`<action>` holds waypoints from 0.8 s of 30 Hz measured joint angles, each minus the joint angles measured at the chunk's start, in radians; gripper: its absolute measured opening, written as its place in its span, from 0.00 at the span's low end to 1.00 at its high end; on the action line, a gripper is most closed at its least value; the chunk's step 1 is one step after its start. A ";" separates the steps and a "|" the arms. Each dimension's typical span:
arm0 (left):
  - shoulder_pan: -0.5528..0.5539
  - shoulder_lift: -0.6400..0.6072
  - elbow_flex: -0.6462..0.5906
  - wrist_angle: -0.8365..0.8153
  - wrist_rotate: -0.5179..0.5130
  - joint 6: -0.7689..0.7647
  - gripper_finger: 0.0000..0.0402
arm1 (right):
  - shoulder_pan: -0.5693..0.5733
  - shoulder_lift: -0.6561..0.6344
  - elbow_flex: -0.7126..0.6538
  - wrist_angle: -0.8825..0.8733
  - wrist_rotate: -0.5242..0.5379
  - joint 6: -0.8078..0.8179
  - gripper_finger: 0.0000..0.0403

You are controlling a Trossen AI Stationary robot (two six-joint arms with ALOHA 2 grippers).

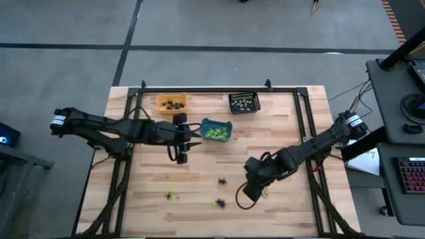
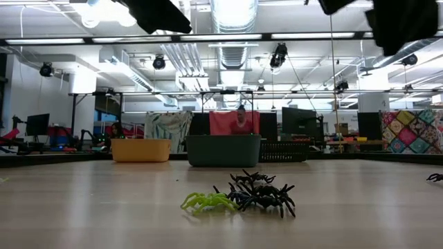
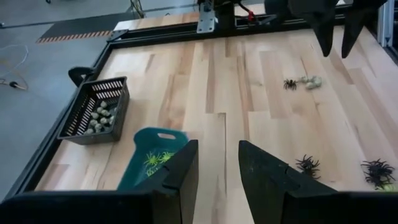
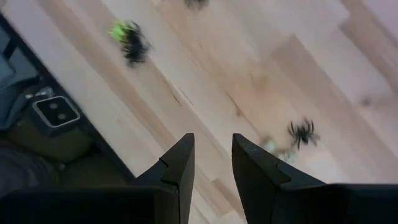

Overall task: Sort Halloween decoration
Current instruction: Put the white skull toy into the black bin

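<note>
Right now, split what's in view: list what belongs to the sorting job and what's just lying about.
Part of the job:
- loose spiders on the table: black spider, green spider, green-and-black pair
- orange bin, teal bin, black basket
- left gripper and right gripper, both empty

Just lying about:
- keyboard on the side desk
- cables beside the table

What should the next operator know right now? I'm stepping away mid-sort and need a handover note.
Left gripper: open, empty, above the table beside the teal bin.
Right gripper: open, empty, near the loose spiders.
Done: green ones in the teal bin, dark ones in the orange bin, pale ones in the black bin.
Left on the table: a black spider with a pale one beside it, a green spider, and a green-and-black cluster.
</note>
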 joint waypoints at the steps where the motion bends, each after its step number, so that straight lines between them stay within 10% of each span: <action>1: 0.000 0.005 0.000 0.004 0.000 0.006 0.24 | 0.008 0.000 -0.008 -0.001 0.000 0.028 0.24; 24: 0.000 0.030 0.000 0.010 -0.003 0.037 0.24 | 0.111 0.000 -0.285 0.027 -0.019 0.465 0.24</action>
